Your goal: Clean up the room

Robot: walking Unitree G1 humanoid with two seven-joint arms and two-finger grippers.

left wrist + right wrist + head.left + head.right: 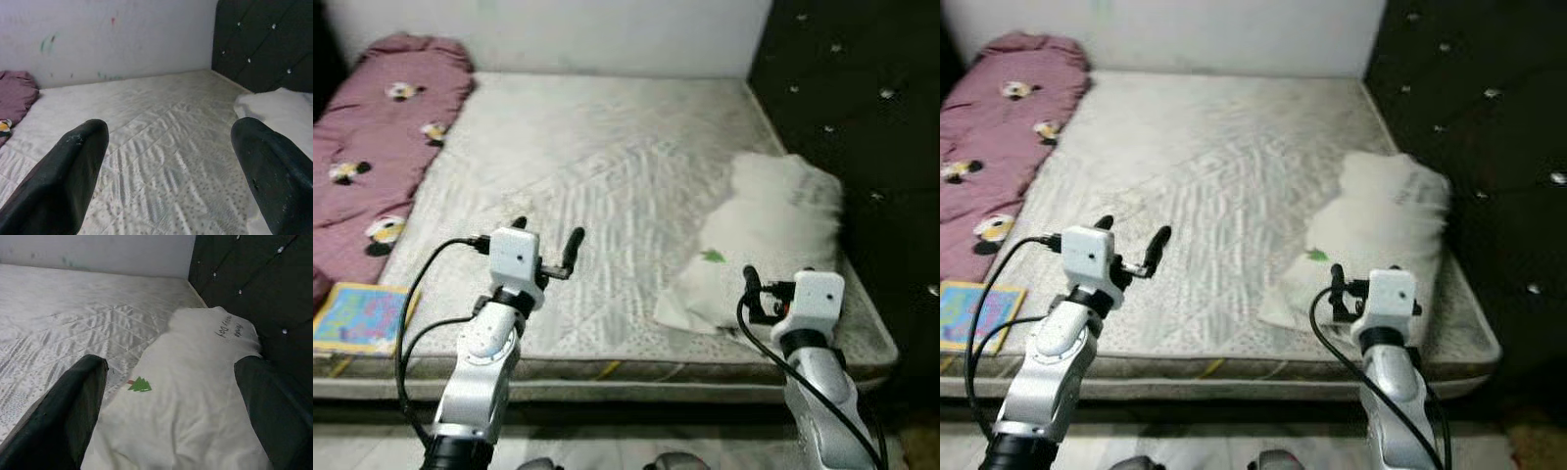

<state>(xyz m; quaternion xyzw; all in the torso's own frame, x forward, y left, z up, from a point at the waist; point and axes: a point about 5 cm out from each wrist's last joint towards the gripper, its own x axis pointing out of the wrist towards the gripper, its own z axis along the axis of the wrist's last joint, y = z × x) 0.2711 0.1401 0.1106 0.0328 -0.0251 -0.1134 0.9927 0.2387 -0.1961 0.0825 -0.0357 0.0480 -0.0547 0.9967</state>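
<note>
while both tools (548,240) gape, pillow (766,238) lies on mattress (597,166).

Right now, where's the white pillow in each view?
Left eye view: white pillow right of centre, against the black headboard.
Right eye view: pillow right of centre.
Left wrist view: a corner at the right edge.
Right wrist view: centre, ahead of the right end effector.
Shared landmark: the headboard.

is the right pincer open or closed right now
Open. The right pincer has its two black fingers spread wide apart, empty, with the white pillow in view between them.
</note>
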